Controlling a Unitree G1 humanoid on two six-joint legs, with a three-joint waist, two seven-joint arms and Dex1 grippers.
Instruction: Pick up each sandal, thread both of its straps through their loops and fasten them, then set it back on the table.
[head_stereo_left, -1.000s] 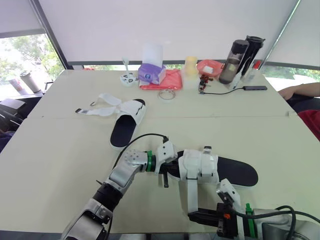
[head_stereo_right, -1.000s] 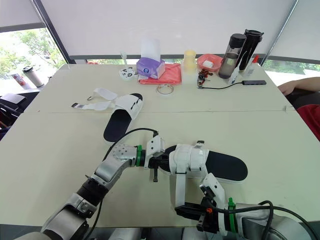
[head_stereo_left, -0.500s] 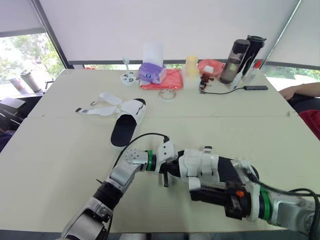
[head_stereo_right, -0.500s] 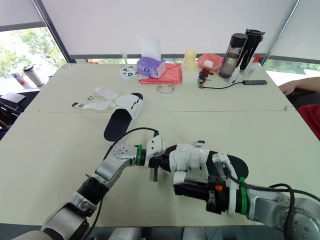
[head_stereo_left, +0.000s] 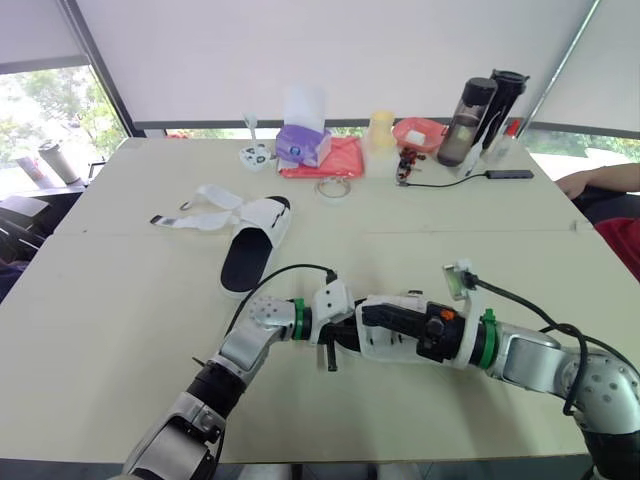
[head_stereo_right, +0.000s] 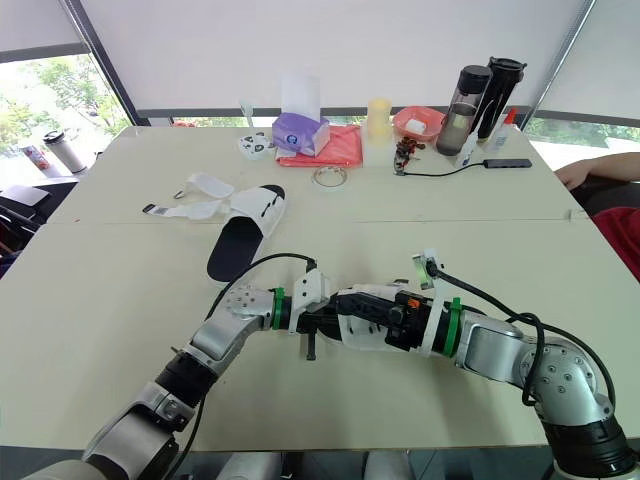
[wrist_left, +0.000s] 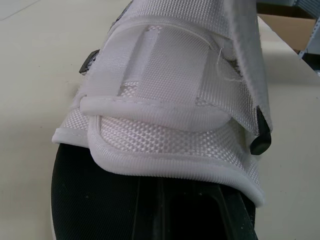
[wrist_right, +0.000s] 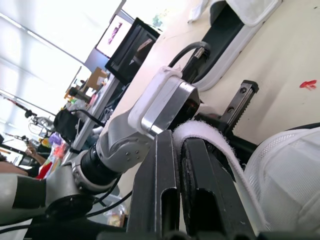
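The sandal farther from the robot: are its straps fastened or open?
Open. Both white straps lie spread flat on the table beside the far sandal, not wrapped over it.

Bright diffuse daylight, soft shadows

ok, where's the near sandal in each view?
Left eye view: near sandal low centre, under the right gripper.
Right eye view: near sandal low centre.
Left wrist view: near sandal close up, white upper over black sole.
Right wrist view: near sandal mesh upper; strap clamped in the right gripper.
Shared landmark: far sandal, loose straps, beyond it.
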